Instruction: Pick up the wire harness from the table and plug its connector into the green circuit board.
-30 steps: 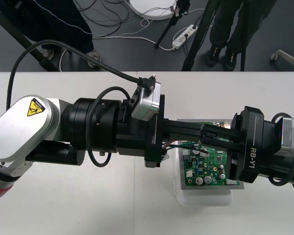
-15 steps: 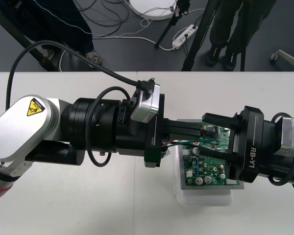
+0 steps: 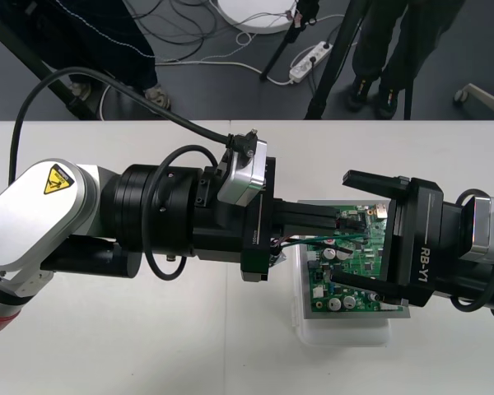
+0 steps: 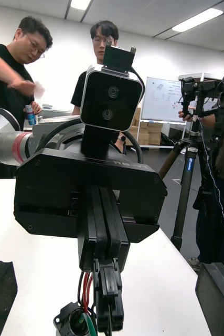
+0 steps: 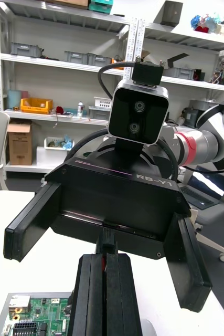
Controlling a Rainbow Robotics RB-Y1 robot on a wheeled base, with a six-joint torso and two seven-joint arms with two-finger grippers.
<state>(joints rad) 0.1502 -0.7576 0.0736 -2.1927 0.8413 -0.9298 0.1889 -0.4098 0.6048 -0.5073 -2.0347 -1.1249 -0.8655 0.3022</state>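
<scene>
My left gripper (image 3: 333, 218) reaches in over the green circuit board (image 3: 325, 292) and is shut on the wire harness. Red and black wires (image 3: 295, 241) hang under its fingers. In the right wrist view the same left gripper (image 4: 109, 273) faces me, with the wires (image 4: 85, 294) and the round socket (image 4: 72, 321) dangling below. The small black plug (image 5: 108, 242) sticks out past my left fingertips. My right gripper (image 3: 340, 226) faces it, open, with its fingers (image 3: 370, 178) well apart on either side of the left fingertips. Whether the plug sits in the board I cannot tell.
The board rests on a white base (image 3: 346, 333) right of the table's middle. Both arms meet above it and hide much of the board. Bare table (image 3: 148, 337) lies in front of the left arm.
My right gripper has opened: its fingers were together at the left fingertips and now stand wide apart. The left gripper keeps its hold and has not moved.
</scene>
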